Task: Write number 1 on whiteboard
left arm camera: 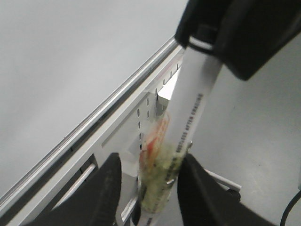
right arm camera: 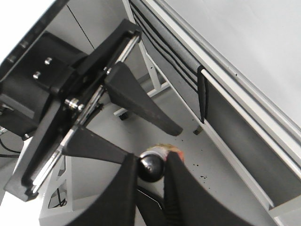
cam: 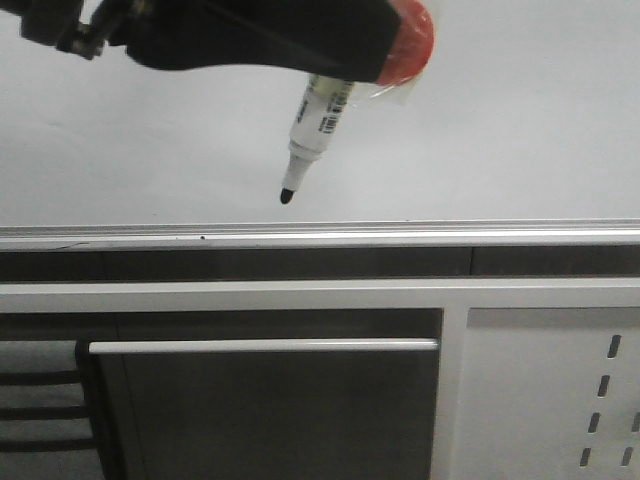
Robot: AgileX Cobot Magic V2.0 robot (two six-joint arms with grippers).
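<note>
Glossy white-grey flat whiteboard (cam: 520, 130): fills the upper part of the front view; its face is bare, with no marker ink visible in any view.
Number 1: not yet written; no stroke is present on the whiteboard.
White-barrelled black-tipped marker (cam: 310, 130): uncapped, tilted, with the tip pointing down towards the lower edge of the whiteboard, just above the silver metal rail (cam: 400, 236). Contact between tip and whiteboard cannot be confirmed.
Orange-red tape (cam: 410, 45): wrapped round the upper barrel of the marker, at the grip point.
Left hand (left arm camera: 150, 193): fingers stand on either side of the taped barrel; one side appears to touch and a slit of background shows on the other. Clamping cannot be determined.
Right hand (right arm camera: 149, 186): fingers pressed together on a dark round end, judged to be the rear end of the marker.
Progress: the marker is picked up, uncapped and presented. Judged remaining: bring the tip to the whiteboard higher up, then draw one vertical stroke.
Surroundings: below the rail are a dark cabinet front (cam: 260, 420) and a white perforated panel (cam: 540, 400). No tabletop is in view.
</note>
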